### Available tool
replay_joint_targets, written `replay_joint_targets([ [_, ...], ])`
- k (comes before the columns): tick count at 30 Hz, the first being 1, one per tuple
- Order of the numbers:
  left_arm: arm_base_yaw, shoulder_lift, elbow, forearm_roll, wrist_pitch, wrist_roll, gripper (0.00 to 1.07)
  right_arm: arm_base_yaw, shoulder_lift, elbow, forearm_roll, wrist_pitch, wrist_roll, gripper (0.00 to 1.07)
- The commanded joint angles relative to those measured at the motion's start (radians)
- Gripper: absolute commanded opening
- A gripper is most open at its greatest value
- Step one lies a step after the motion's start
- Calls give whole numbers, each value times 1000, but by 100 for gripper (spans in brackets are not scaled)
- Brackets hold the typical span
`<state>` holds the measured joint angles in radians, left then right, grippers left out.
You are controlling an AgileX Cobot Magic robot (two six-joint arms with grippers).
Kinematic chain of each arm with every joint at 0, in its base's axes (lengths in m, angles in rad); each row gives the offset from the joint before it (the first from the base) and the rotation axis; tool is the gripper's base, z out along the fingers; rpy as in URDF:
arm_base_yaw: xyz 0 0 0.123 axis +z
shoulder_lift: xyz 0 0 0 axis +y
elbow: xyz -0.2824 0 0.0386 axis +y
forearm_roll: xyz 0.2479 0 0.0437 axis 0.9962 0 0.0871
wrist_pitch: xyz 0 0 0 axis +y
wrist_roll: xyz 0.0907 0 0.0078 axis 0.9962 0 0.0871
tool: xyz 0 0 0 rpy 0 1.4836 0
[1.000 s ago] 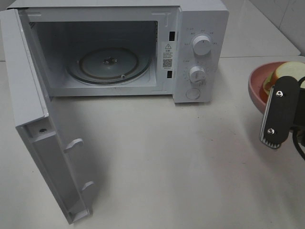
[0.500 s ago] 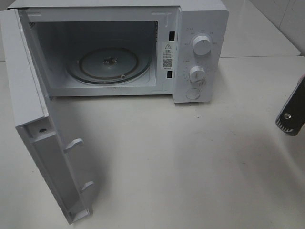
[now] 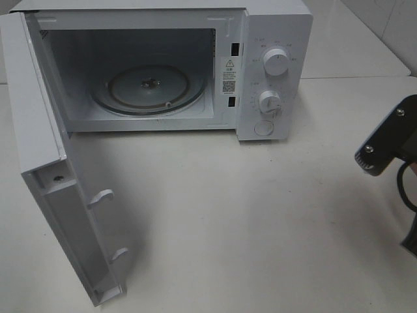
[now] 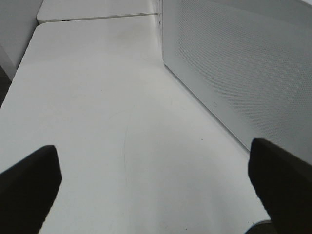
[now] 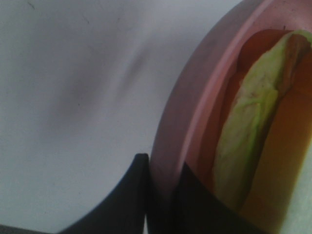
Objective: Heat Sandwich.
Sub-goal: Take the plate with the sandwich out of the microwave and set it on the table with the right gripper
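Note:
In the right wrist view the sandwich [image 5: 253, 126], showing pale green filling and orange crust, lies in the pink plate [image 5: 195, 112]. My right gripper [image 5: 163, 195] is shut on the plate's rim, one dark finger on each side of it. From the high camera only part of that right gripper [image 3: 384, 142] shows at the right edge; plate and sandwich are out of that view. My left gripper [image 4: 156, 187] stands open over bare table beside the microwave's perforated side wall [image 4: 243, 68], with nothing between its fingers.
The white microwave [image 3: 273, 65] stands at the back, its door [image 3: 58, 195] swung wide open to the left. A glass turntable [image 3: 148, 88] lies inside. Two knobs and a button are on its right panel. The white table [image 3: 247, 222] stretches in front.
The right gripper with the plate and sandwich swung right, out of the high view. Part of the gripper has now come back in at the right edge, without the plate showing. The left arm has not moved.

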<state>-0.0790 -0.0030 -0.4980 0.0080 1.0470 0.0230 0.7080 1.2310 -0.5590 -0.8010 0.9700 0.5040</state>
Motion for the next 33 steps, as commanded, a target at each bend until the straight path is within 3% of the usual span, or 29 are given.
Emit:
replay_joint_targets([
  [1, 2, -22, 5, 3, -11, -3, 102, -15, 57, -45, -82, 11, 83, 0],
  [13, 2, -22, 5, 3, -11, -3, 102, -155, 254, -145, -87, 10, 197, 1],
  [33, 2, -22, 5, 3, -11, -3, 102, -302, 499, -155, -113, -100, 393, 1],
])
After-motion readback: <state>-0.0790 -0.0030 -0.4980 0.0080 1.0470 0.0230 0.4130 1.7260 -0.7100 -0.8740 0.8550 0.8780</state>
